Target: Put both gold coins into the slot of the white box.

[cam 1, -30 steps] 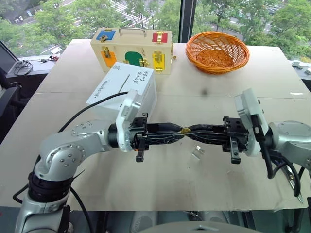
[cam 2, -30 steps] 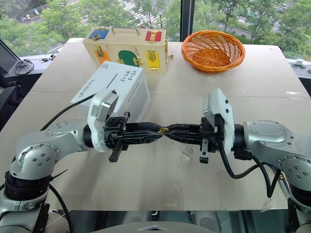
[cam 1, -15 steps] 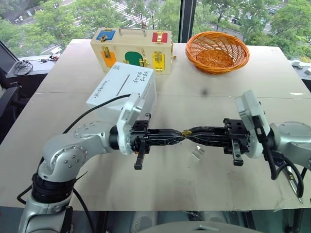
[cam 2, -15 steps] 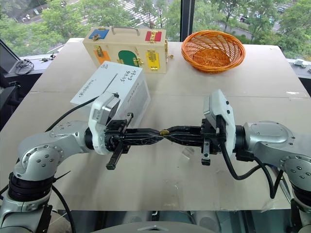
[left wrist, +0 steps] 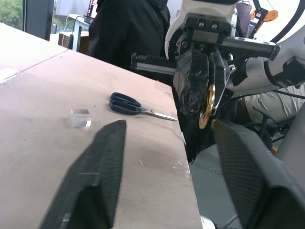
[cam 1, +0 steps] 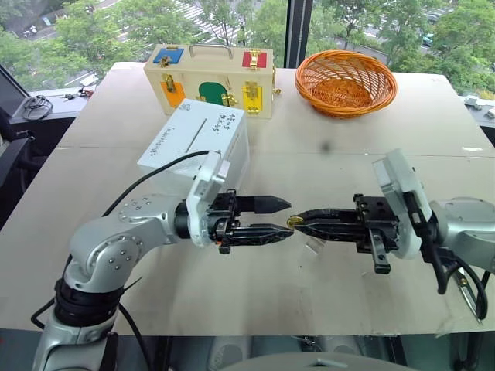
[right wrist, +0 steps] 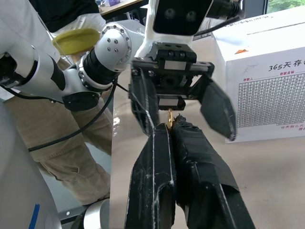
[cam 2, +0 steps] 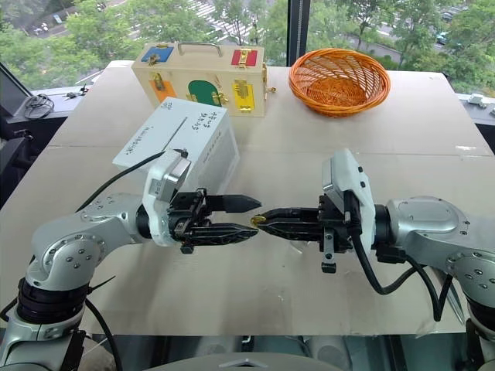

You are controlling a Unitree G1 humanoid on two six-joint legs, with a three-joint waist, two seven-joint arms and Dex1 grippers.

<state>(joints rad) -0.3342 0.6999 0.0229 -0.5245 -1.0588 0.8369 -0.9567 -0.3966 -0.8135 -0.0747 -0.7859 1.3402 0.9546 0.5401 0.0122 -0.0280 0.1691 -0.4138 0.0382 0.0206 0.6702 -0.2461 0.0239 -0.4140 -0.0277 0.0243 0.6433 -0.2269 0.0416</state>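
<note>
1. One large table [cam 1: 325, 116] carries the white box [cam 1: 197, 143] on the robot's left side, behind the left arm; its slot [cam 1: 196, 133] is a thin dark line on the top face, running from the front toward the back.
2. The right gripper [cam 1: 292, 222] has its jaws pressed together and pinches a gold coin [cam 1: 295, 222] at the tips, pointing toward the left arm.
3. The left gripper [cam 1: 283, 217] has its jaws spread, just beside the coin and not holding it.
4. The left arm is nearer to the box, so the pinched coin probably must travel leftward and backward to reach the slot.
</note>
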